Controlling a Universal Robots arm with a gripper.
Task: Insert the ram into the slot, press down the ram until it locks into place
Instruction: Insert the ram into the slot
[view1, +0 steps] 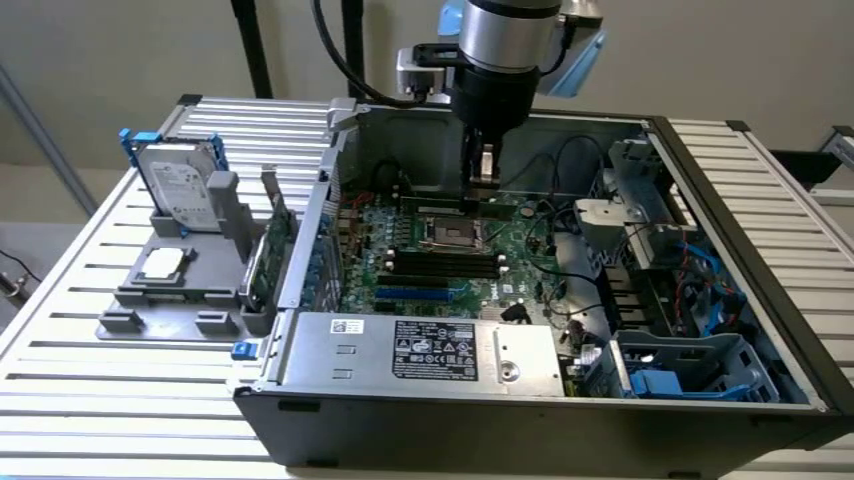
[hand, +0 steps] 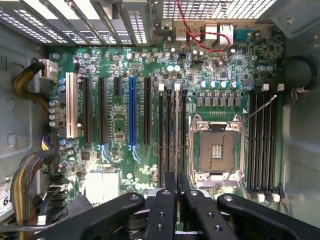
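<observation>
**Tool** (hand: 176, 181): set narrow, its fingers (hand: 169, 192) closed on a thin pale strip seen edge-on, judged to be the ram (hand: 176, 145).
**Ram:** held lengthwise along the slot (hand: 176, 91), in the bank of black sockets just beside the processor socket (hand: 216, 150). Whether its lower edge is touching the slot cannot be told.
**Motherboard** (hand: 120, 135): laid flat in the open computer case (view1: 441, 420), which is set on the slatted worktop (view1: 80, 390).
**Task status:** the ram is judged grasped and lined up. Seating is not confirmed. Pressing down and locking of the end clips are not yet shown as done.
</observation>
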